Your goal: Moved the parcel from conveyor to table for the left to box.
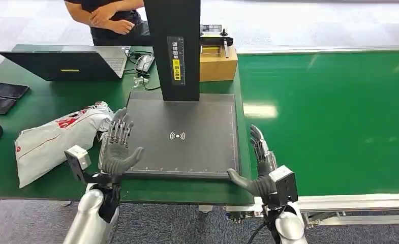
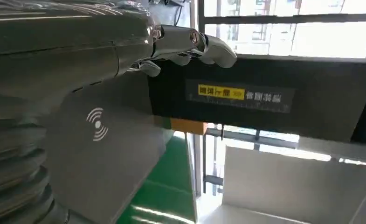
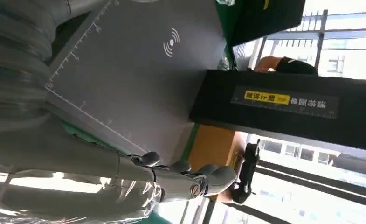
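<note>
The parcel, a white plastic mail bag with red print, lies on the green table left of the dark scanner plate. My left hand is raised at the plate's left edge, just right of the parcel, fingers spread and holding nothing. My right hand hovers at the plate's front right corner, fingers straight and apart, palm turned inward, also empty. The left wrist view has the left hand's fingers before the scanner post. The right wrist view has the right hand's fingers beside the plate.
The green conveyor belt runs on the right. A black scanner post rises behind the plate, with a cardboard box beside it. A laptop, phones and a standing person are at the far left.
</note>
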Action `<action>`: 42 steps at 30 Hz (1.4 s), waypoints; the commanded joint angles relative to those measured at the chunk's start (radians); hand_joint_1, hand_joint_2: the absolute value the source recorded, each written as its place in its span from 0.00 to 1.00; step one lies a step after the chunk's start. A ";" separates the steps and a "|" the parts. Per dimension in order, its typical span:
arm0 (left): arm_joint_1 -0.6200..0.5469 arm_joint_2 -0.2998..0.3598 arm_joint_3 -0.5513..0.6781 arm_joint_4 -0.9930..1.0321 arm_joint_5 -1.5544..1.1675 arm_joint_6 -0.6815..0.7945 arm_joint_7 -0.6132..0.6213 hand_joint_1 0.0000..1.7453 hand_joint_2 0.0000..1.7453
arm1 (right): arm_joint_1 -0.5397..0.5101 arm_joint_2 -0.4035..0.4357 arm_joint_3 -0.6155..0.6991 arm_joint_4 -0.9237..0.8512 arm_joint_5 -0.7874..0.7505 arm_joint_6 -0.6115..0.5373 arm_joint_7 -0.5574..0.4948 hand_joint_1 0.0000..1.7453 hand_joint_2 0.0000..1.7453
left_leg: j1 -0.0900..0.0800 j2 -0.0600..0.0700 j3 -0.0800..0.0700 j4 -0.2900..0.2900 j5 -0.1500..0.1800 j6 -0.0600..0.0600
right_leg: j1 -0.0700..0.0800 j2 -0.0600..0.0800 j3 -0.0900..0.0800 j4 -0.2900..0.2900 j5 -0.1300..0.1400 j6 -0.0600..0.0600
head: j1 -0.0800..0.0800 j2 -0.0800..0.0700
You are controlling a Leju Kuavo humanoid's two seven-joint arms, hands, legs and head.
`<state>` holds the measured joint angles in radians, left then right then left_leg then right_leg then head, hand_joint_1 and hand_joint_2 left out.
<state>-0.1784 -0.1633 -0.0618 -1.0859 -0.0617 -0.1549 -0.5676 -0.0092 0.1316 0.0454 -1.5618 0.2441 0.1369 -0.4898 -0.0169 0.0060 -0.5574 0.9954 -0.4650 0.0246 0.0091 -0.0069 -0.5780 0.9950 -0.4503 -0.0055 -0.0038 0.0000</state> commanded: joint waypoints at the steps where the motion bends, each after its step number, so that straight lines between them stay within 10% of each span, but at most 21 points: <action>1: 0.126 -0.021 -0.031 -0.128 -0.031 -0.012 -0.003 0.00 1.00 | 0.155 -0.014 0.016 -0.107 0.008 -0.017 -0.010 0.00 1.00 | 0.001 -0.002 0.002 -0.001 -0.002 -0.002 | 0.000 -0.001 0.003 -0.001 -0.003 0.002 | 0.000 0.000; 14: 0.224 0.005 -0.007 -0.319 -0.113 0.061 0.048 0.00 1.00 | 0.152 -0.046 0.122 -0.038 -0.005 -0.022 -0.002 0.00 1.00 | 0.002 0.001 0.005 -0.003 -0.003 -0.004 | 0.001 0.003 0.005 -0.003 -0.001 0.002 | 0.000 0.000; 23: 0.416 -0.066 0.168 -0.692 -0.063 0.137 0.126 0.00 1.00 | -0.046 -0.060 0.205 -0.038 -0.072 0.015 0.076 0.00 1.00 | 0.001 0.008 0.002 -0.001 -0.004 -0.003 | 0.001 0.009 0.000 0.000 -0.001 0.001 | 0.000 0.000; 34: 0.080 -0.021 -0.037 -0.225 -0.050 0.065 0.055 0.00 1.00 | -0.086 -0.017 0.055 0.045 -0.076 -0.031 0.046 0.00 1.00 | 0.000 -0.009 0.004 -0.004 0.002 -0.001 | -0.001 -0.008 0.006 -0.003 -0.001 0.002 | 0.000 0.000; 42: 0.084 -0.013 -0.017 -0.278 -0.001 -0.002 0.075 0.00 1.00 | -0.153 0.014 0.040 0.076 -0.100 0.000 0.048 0.00 1.00 | 0.001 0.002 0.006 -0.003 0.000 -0.003 | 0.000 0.003 0.005 -0.003 0.002 0.002 | 0.000 0.000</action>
<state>-0.0334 -0.1988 -0.0614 -1.4706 -0.0759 -0.1281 -0.5036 -0.0976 0.1133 0.1385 -1.5812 0.1515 0.1286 -0.4471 -0.0171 0.0082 -0.5553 0.9954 -0.4654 0.0258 0.0089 -0.0048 -0.5760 0.9946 -0.4489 -0.0043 -0.0035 0.0000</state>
